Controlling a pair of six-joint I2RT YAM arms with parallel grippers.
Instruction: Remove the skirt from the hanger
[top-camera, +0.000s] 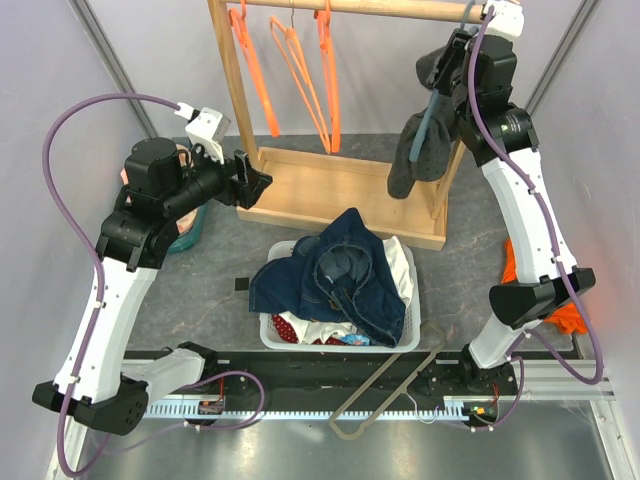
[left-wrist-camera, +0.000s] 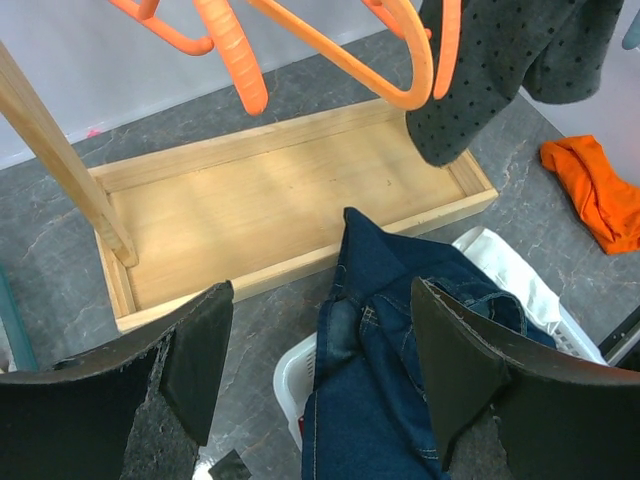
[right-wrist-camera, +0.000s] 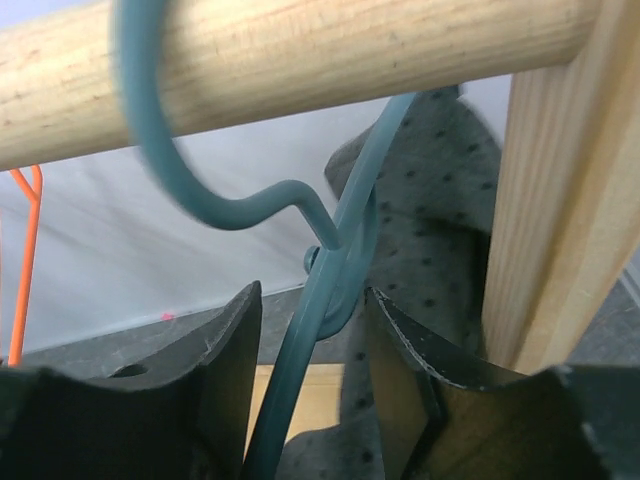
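A bit of dark red, white-dotted skirt (top-camera: 288, 326) shows in the white basket (top-camera: 268, 335), mostly hidden under blue denim (top-camera: 340, 275). Three thin orange hangers (top-camera: 300, 75) hang bare on the wooden rail; they also show in the left wrist view (left-wrist-camera: 400, 60). My left gripper (top-camera: 258, 183) is open and empty, above the floor between rack base and basket (left-wrist-camera: 320, 340). My right gripper (top-camera: 440, 70) is up at the rail, jaws open on either side of the neck of the grey-blue hanger (right-wrist-camera: 330, 260), which carries the grey dotted garment (right-wrist-camera: 440, 250).
The wooden rack has a tray-like base (top-camera: 340, 190) and an upright post (right-wrist-camera: 550, 200) right beside my right gripper. An orange cloth (top-camera: 565, 315) lies on the floor at the right. A dull brown hanger (top-camera: 385, 385) lies across the near rail.
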